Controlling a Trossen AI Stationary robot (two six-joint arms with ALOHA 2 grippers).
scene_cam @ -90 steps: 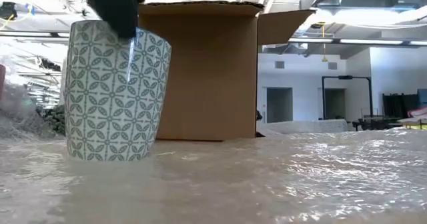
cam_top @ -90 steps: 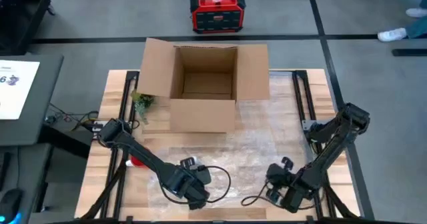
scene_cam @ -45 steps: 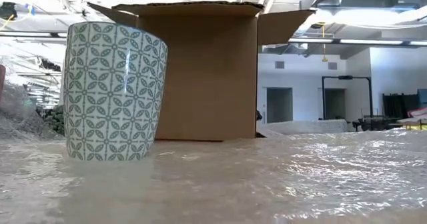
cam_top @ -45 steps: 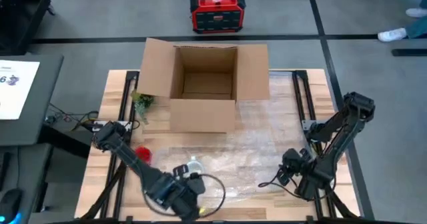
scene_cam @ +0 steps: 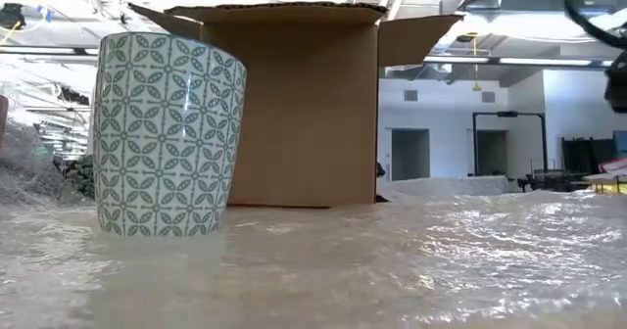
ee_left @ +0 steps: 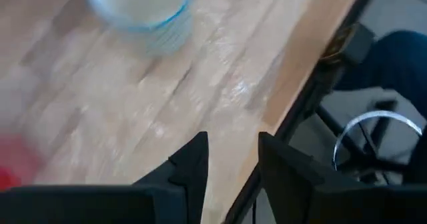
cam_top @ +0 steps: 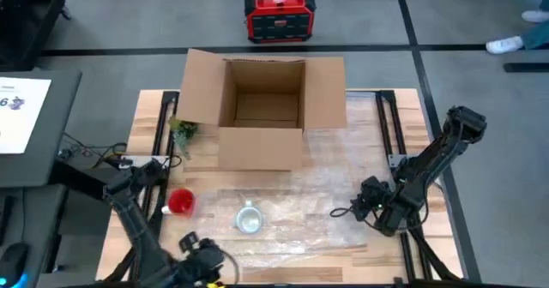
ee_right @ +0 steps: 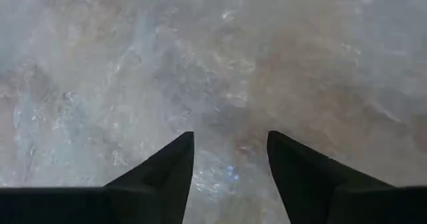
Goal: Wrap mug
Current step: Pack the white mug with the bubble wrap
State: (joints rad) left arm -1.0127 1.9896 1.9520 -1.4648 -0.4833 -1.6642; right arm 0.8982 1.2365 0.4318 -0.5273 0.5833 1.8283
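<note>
The mug (cam_top: 249, 219), white with a green-grey leaf pattern, stands upright on its base (scene_cam: 157, 226) on the clear bubble wrap sheet (cam_top: 300, 194); no gripper touches it. It shows blurred in the left wrist view (ee_left: 143, 11). My left gripper (cam_top: 206, 255) hovers open at the table's near edge, left of the mug (ee_left: 233, 164). My right gripper (cam_top: 364, 204) hangs open above the wrap's right part, its fingers pointing down at it (ee_right: 230, 164).
An open cardboard box (cam_top: 262, 108) stands behind the wrap at the table's far middle. A red round object (cam_top: 181, 201) lies left of the mug, with a small green plant (cam_top: 183, 129) by the box's left side. Bare wrap stretches between the mug and my right gripper.
My left gripper has let go of the mug's rim and drawn back toward the table's near left edge, leaving the mug upright on the wrap. My right gripper has moved from the near edge toward the far edge.
</note>
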